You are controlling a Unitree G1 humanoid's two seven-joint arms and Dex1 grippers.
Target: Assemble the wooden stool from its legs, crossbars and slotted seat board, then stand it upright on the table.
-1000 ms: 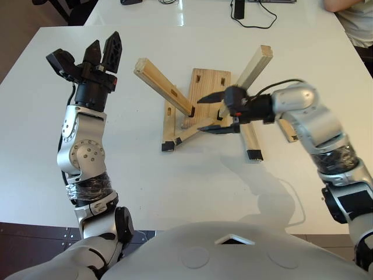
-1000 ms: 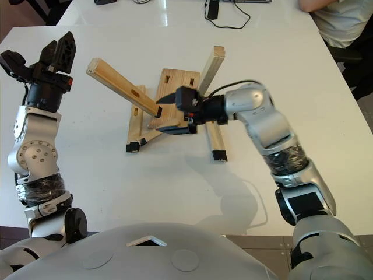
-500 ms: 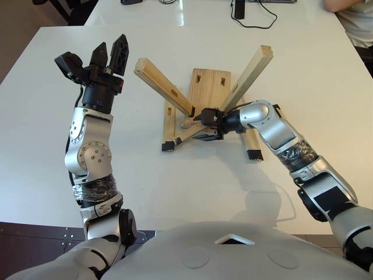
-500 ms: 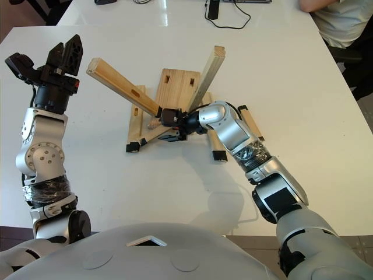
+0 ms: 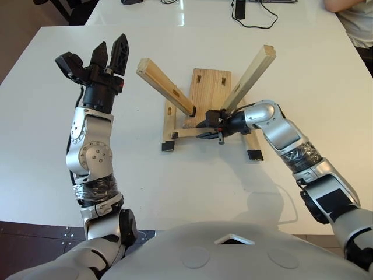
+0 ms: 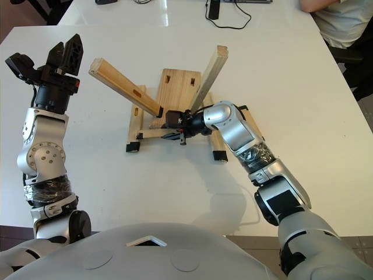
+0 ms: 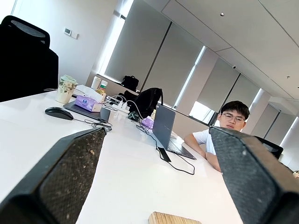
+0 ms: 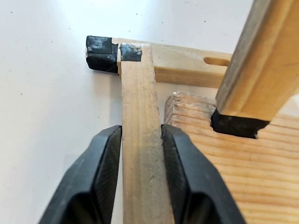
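Right pincer (image 5: 211, 129) sits low over the tabletop (image 5: 175, 198), clamped narrow on a crossbar (image 8: 138, 93) with fingers (image 8: 107, 154) on both long sides. The crossbar lies flat along the near edge of the seat board (image 5: 208, 81). Its free end meets the left flat leg (image 5: 168, 119) right by that leg's black cap (image 5: 168, 147). Right flat leg (image 5: 253, 146) lies just beside the right forearm.

Seat board is flat mid-tabletop, slots up. Two more legs are plugged into it, tilted apart in a V: left tilted leg (image 5: 163, 84), right tilted leg (image 5: 252, 70).

Left pincer (image 5: 111, 44) is up high over the tabletop's left side, well apart from the stool parts, spread wide and holding nothing.

Beyond, on a second table, there's a black device (image 5: 239, 9).
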